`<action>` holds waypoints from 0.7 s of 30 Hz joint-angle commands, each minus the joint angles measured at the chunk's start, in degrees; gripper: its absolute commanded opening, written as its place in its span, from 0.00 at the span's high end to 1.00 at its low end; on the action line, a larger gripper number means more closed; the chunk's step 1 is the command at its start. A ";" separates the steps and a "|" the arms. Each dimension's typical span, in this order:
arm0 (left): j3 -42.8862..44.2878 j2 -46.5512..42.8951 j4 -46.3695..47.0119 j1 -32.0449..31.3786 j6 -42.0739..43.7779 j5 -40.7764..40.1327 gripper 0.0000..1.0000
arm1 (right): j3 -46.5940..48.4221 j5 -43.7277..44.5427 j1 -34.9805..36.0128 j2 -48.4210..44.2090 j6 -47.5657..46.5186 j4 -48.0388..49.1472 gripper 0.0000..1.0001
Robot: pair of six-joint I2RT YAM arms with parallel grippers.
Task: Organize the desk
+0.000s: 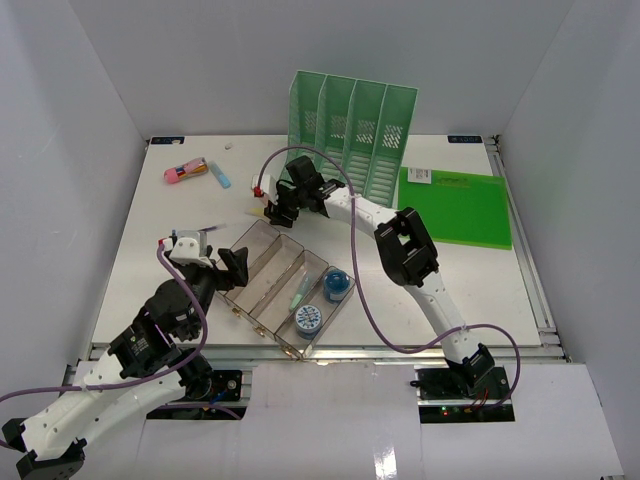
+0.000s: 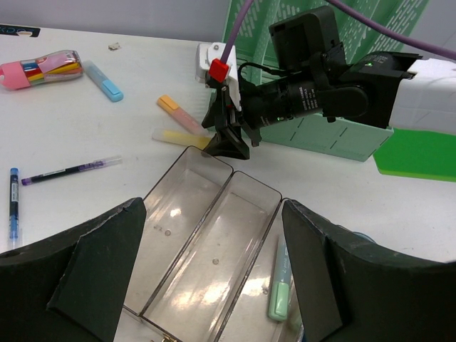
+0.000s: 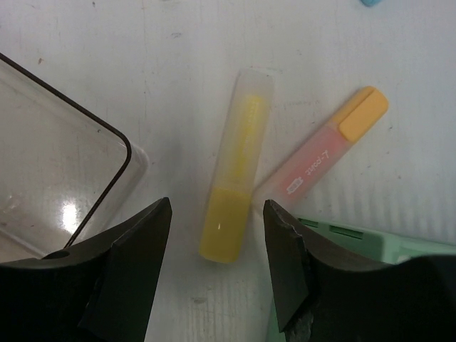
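Note:
The white desk (image 1: 480, 280) holds a clear compartmented tray (image 1: 262, 262). My right gripper (image 3: 217, 206) is open and low over the desk, with its fingers on either side of a yellow highlighter (image 3: 235, 185) that lies just beyond the tray's far corner. A pink highlighter with an orange cap (image 3: 324, 153) lies beside the yellow one. My left gripper (image 2: 212, 214) is open and empty, hovering over the tray's near end. A green highlighter (image 2: 279, 292) lies in one tray compartment. In the top view the right gripper (image 1: 272, 208) is at the tray's far end and the left gripper (image 1: 235, 265) at its left side.
A green slotted file rack (image 1: 350, 130) stands at the back, close behind the right gripper. A green folder (image 1: 455, 205) lies to the right. A pink pencil case (image 1: 185, 172) and a blue highlighter (image 1: 220, 177) lie at the back left. Two pens (image 2: 68, 169) lie left of the tray. Two round tubs (image 1: 335, 287) sit in the tray.

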 commanded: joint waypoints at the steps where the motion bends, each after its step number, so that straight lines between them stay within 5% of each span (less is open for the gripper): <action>1: 0.33 0.52 0.06 0.27 0.48 0.33 0.12 | 1.49 1.44 -0.34 1.71 -1.76 0.68 0.38; 10: 0.23 0.81 0.08 0.27 0.65 0.41 0.12 | 2.25 1.28 -0.29 3.72 -1.72 0.77 0.39; 21: 0.20 0.88 0.23 0.27 0.72 0.50 0.12 | 1.83 0.21 -0.45 3.71 -0.02 -0.09 0.62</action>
